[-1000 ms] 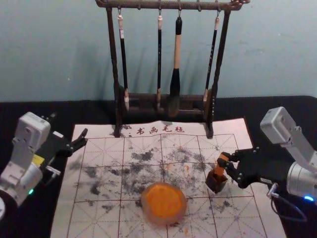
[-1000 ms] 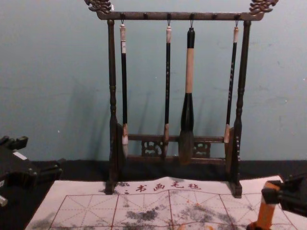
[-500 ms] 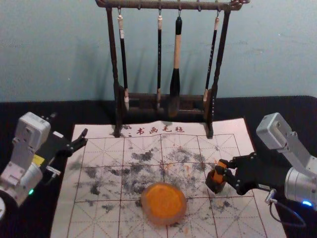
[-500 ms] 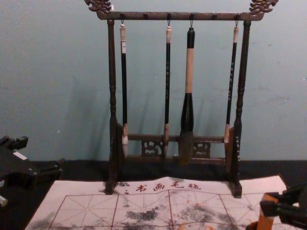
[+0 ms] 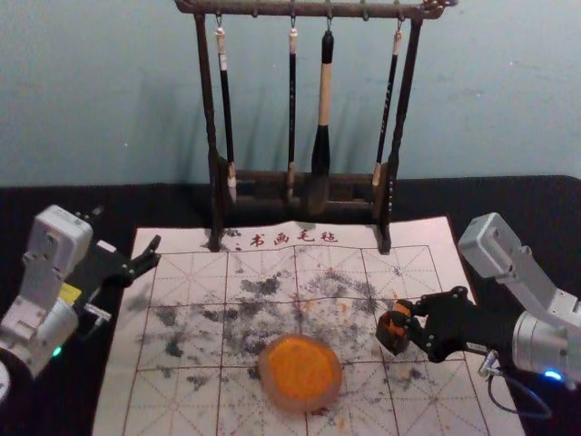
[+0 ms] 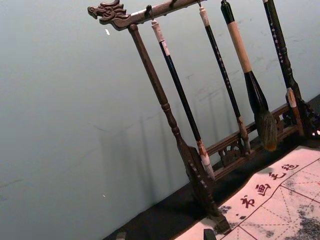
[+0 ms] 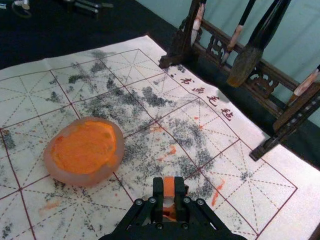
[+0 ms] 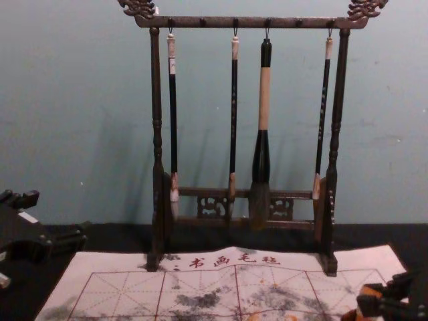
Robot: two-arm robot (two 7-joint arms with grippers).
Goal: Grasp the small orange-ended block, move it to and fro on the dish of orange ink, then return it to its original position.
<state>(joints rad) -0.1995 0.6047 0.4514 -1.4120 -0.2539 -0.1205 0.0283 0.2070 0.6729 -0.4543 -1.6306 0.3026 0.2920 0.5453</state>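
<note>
My right gripper point(image 5: 408, 321) is shut on the orange-ended block point(image 5: 400, 311), whose lower part is sunk inside the small dark box point(image 5: 391, 339) on the mat. In the right wrist view, the right gripper point(image 7: 169, 190) pinches the block point(image 7: 169, 185) between both fingers. The chest view has the block's orange top point(image 8: 371, 291) low at the right. Left of the box, apart from it, lies the round dish of orange ink point(image 5: 300, 371). Parked at the left side, my left gripper point(image 5: 127, 231) is open and empty; in the left wrist view, the left gripper point(image 6: 165, 235) has fingertips wide apart.
A wooden rack point(image 5: 300, 180) with several hanging brushes stands at the mat's back edge, behind the dish and box. The ink-stained white mat point(image 5: 195, 272) lies over a black tabletop point(image 5: 536, 213).
The right gripper has come down with the block, which has sunk deeper into the dark box. The right wrist part has lowered too. The left arm, dish and rack have not moved.
</note>
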